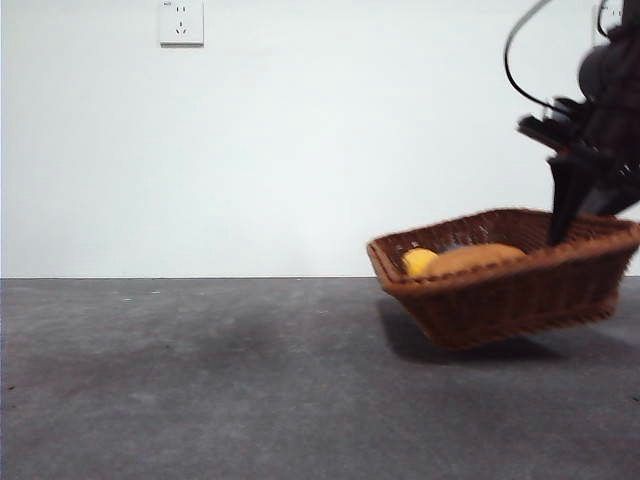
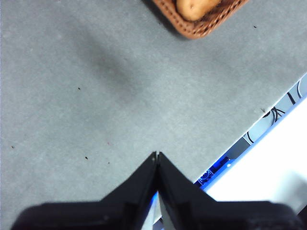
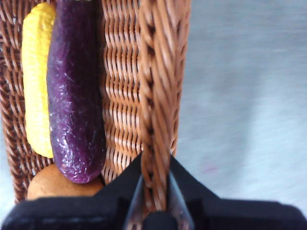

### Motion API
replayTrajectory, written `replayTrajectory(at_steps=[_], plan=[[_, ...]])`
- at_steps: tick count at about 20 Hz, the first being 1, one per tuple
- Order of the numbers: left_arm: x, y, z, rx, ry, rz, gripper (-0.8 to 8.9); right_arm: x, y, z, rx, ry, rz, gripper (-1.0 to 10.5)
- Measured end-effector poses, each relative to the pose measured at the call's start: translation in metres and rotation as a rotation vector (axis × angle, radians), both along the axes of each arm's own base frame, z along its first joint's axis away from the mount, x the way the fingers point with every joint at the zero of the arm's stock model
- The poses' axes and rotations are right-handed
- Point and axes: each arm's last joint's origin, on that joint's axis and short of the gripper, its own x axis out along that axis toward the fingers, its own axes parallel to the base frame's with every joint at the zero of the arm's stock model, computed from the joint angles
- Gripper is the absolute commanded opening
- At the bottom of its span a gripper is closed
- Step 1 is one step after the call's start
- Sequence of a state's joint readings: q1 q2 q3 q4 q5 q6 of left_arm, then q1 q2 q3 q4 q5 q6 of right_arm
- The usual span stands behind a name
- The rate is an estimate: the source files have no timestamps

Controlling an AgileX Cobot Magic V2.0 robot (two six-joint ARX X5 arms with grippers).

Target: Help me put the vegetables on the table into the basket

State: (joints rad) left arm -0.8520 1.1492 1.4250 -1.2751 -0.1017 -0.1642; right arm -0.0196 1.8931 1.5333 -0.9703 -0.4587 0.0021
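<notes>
The brown wicker basket (image 1: 510,275) hangs tilted above the table at the right, its right side raised. My right gripper (image 1: 572,215) is shut on the basket's braided rim (image 3: 156,110). Inside lie the yellow corn cob (image 3: 36,76), the dark purple eggplant (image 3: 74,91) and the tan potato (image 3: 53,184). The front view shows the corn (image 1: 418,260) and the potato (image 1: 475,257) over the rim. My left gripper (image 2: 157,155) is shut and empty over bare table, far from the basket's corner (image 2: 196,19), where the potato (image 2: 194,7) shows.
The dark grey table (image 1: 200,380) stretches left of the basket. A white wall with a socket (image 1: 181,22) stands behind. The table's edge (image 2: 259,120) with cables below runs near my left gripper.
</notes>
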Motion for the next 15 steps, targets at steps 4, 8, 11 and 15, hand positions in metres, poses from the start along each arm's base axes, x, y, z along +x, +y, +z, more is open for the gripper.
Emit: replayTrajectory(at_steps=[4,8,11,15], plan=[[0.000,0.000,0.000,0.000,0.000,0.000,-0.05,0.015,-0.006,-0.029,0.113,0.018,0.029,-0.2],[-0.001,0.001,-0.001,0.013,0.014,0.004,-0.05,0.024,-0.011,-0.055,0.149,0.056,0.022,-0.2],[-0.002,0.003,-0.002,0.029,0.028,0.004,-0.05,0.031,-0.018,-0.048,0.120,0.082,0.029,-0.2],[-0.002,0.003,-0.002,0.027,0.029,0.009,-0.05,0.043,-0.028,-0.011,0.054,0.007,0.027,-0.2]])
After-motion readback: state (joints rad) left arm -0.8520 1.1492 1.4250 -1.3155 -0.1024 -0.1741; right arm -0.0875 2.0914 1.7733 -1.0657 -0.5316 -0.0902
